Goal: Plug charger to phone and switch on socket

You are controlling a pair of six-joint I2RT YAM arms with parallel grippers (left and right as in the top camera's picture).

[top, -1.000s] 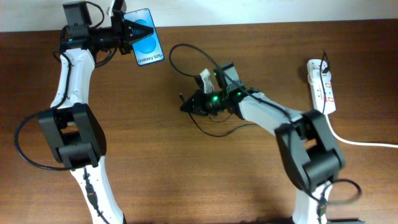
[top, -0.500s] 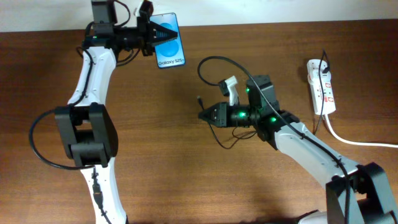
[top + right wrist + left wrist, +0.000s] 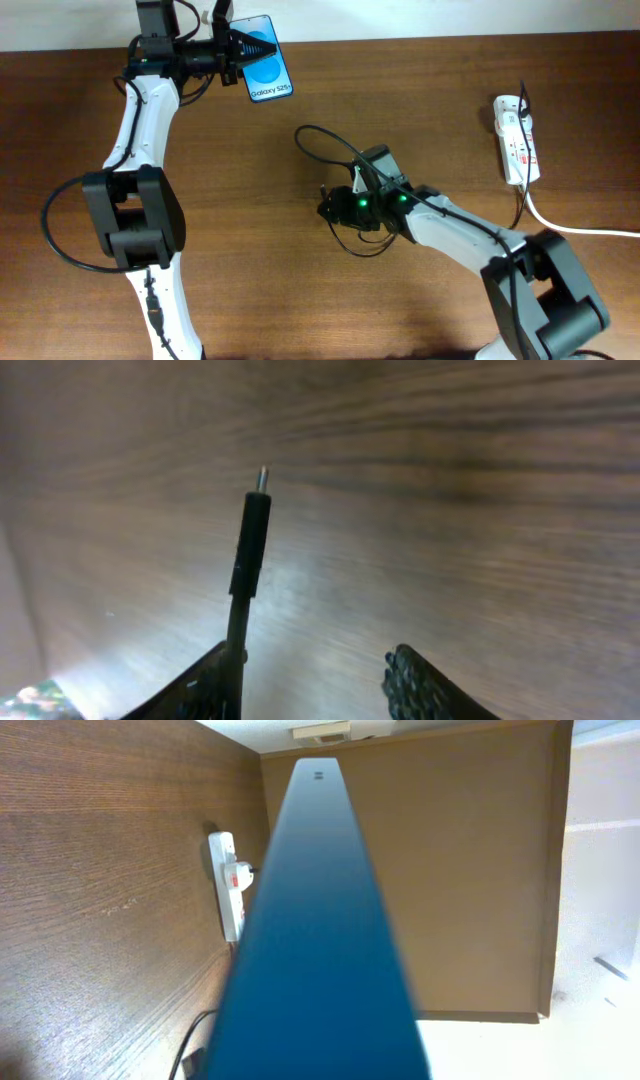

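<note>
My left gripper (image 3: pixel 243 48) is clenched on the slim, glossy phone (image 3: pixel 270 75) at the far edge of the wood-grain tabletop (image 3: pixel 300 290), blue screen facing up. My right gripper (image 3: pixel 310 665) is released, its ribbed fingers apart. The charger (image 3: pixel 250 550), a thin black rod with a small metal tip, lies along one finger. The white oblong socket (image 3: pixel 517 138) sits well apart near the right edge, bare wood between.
</note>
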